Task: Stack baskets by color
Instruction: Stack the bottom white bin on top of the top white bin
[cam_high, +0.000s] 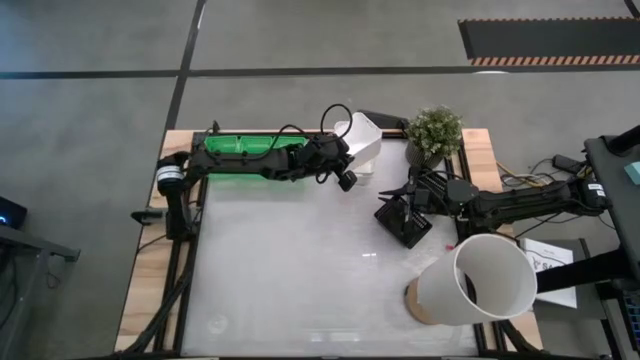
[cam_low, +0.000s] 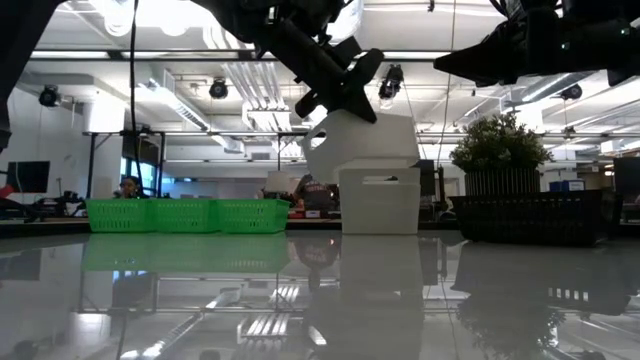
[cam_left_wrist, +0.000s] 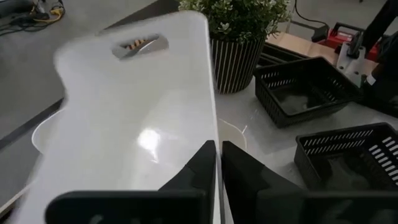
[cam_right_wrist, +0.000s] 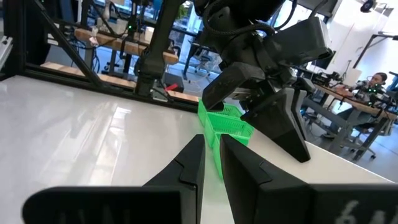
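Note:
My left gripper (cam_left_wrist: 217, 155) is shut on a white basket (cam_low: 360, 135), which it holds tilted over a second white basket (cam_low: 380, 200) standing at the table's far edge. Green baskets (cam_high: 235, 160) sit in a row along the far left edge, under my left arm. Two black baskets (cam_left_wrist: 305, 90) (cam_left_wrist: 354, 155) stand side by side on the table, right of centre. My right gripper (cam_high: 395, 195) hovers above them, roughly level. It shows only a narrow gap in the right wrist view (cam_right_wrist: 212, 149), with nothing between its fingers. My left gripper pinches the rim of one side wall (cam_left_wrist: 214, 134) of the white basket, one finger inside and one outside. The fingers come slanting down from the table's left. The basket is tilted, its slotted end wall (cam_left_wrist: 140, 43) farthest from the fingers, and its lower edge (cam_low: 375, 163) meets the top of the standing white basket.
A potted plant (cam_high: 435, 132) stands at the far right corner, just beyond the black baskets. A large white cylinder (cam_high: 480, 285) lies tipped at the near right. The middle and near left of the glossy table (cam_high: 280, 270) hold nothing. People and desks show in the room beyond.

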